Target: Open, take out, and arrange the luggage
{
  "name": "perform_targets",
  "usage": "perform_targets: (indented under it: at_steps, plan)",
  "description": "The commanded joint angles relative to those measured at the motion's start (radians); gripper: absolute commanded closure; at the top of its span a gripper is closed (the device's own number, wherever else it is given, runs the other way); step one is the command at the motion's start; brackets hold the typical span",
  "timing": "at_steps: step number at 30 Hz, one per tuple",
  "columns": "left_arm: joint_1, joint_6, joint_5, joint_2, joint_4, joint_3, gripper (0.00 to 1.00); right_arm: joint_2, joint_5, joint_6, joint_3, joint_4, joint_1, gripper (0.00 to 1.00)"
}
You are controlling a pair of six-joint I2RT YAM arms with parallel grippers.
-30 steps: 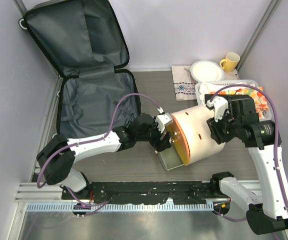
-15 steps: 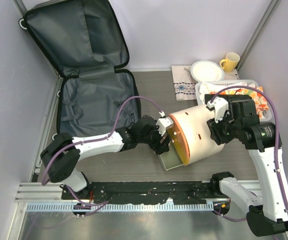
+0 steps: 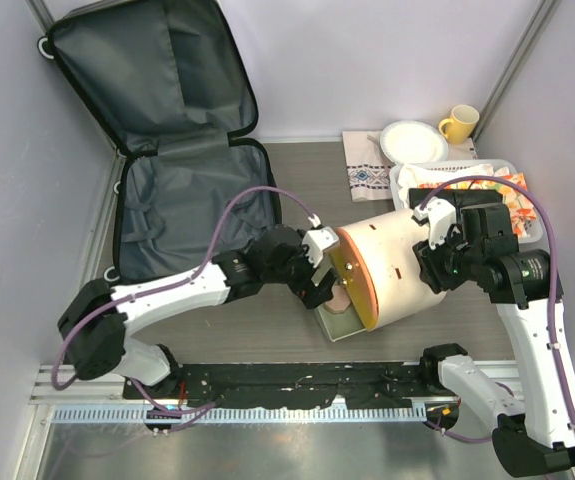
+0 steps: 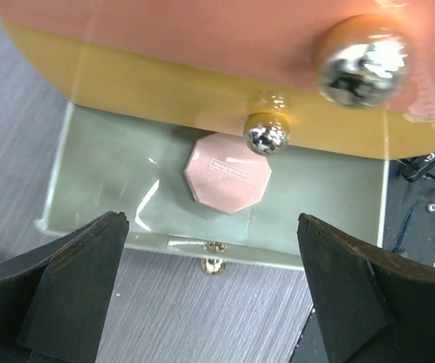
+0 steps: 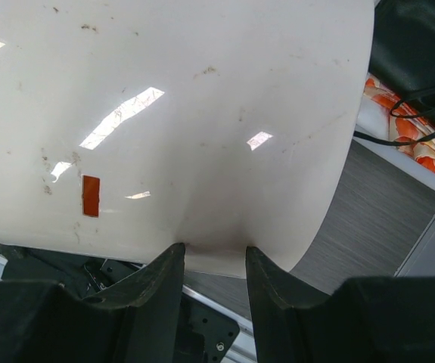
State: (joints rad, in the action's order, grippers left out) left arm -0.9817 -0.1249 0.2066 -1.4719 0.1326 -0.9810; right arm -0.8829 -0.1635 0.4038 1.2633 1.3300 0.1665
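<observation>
The luggage (image 3: 182,190) sits in the far left corner of the table (image 3: 297,180). It is fully open, with one half flat on the table and the other propped against the wall. Both halves show only dark grey lining, and only the right arm is well apart from it.

It is likely stiff and bulky, and probably heavy for these arms. The shell should not flex, while the loose fabric lining would slip and bunch under a pinch. The firm rim along the zip line, or a wheel corner at the top left, looks like the best place to hold or push. Sliding it seems wiser than lifting.

The left fingers (image 4: 66,302) are spread wide, hanging over the open drawer (image 4: 104,174) of a white drum-shaped box (image 3: 402,265). In the drawer lies a pink octagonal piece (image 4: 227,175).

The right fingers (image 5: 141,295) are part open at the lower edge of the box's white wall and seem to rest against it, though the contact itself is partly hidden.

No brand or print shows on the luggage. The pink piece carries a line of small lettering, too fine to read.
</observation>
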Motion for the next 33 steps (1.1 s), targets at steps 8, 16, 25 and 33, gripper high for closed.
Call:
perform_targets:
  at_steps: [8, 16, 25, 33]
  plan:
    - [0.097, 0.211, 0.091, 0.347, 0.063, 0.231, 0.41, -0.001, -0.033, -0.002, -0.027, 0.078, 0.002, 0.56]
    - [0.094, 0.179, 0.088, 0.194, -0.158, 0.323, 0.99, 0.004, -0.038, -0.023, -0.041, 0.075, 0.001, 0.55]
    - [0.094, -0.027, 0.068, -0.063, -0.577, 0.265, 1.0, 0.001, -0.05, -0.037, -0.053, 0.074, 0.002, 0.56]
    - [0.077, -0.145, 0.076, -0.169, -0.754, 0.214, 0.96, 0.002, -0.057, -0.045, -0.074, 0.072, 0.002, 0.56]
